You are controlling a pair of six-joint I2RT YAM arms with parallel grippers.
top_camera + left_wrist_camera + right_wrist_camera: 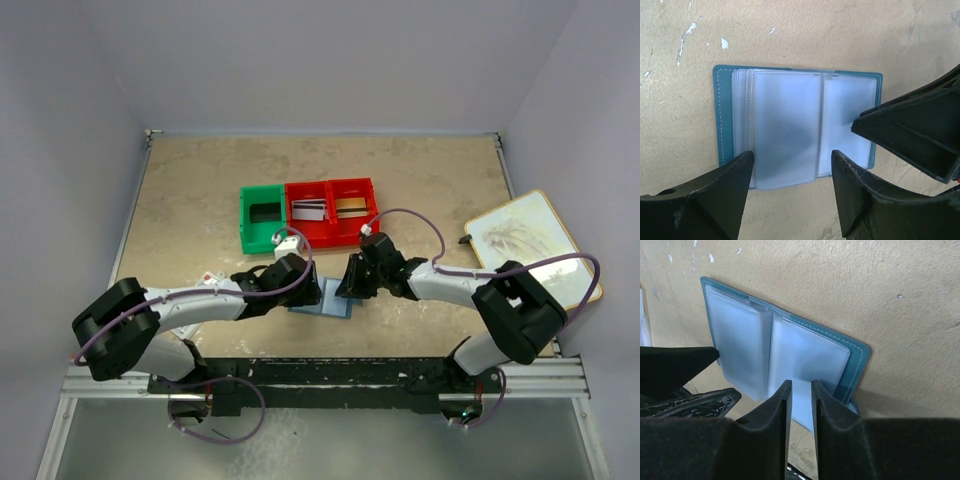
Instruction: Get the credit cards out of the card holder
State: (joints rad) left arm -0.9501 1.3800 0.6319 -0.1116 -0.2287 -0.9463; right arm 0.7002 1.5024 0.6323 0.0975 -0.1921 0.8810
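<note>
The blue card holder point(322, 301) lies open on the table between my grippers, its frosted sleeves point(785, 125) fanned out over the teal cover point(857, 360). I see no card in the sleeves. My left gripper point(303, 284) is open and empty, and its tips straddle the holder's near edge point(792, 152). My right gripper point(351, 283) has its fingers a narrow gap apart point(799, 385), with nothing seen gripped. Its tips point(856, 125) rest at the holder's right page. A silver-grey card point(308, 210) and a gold card point(350, 205) lie in the red bins.
A green bin point(247, 222) with a dark flat piece inside adjoins two red bins point(330, 236) just behind the holder. A white packet with red marks point(208, 279) lies by my left arm. A pale framed board point(530, 240) lies at the right edge.
</note>
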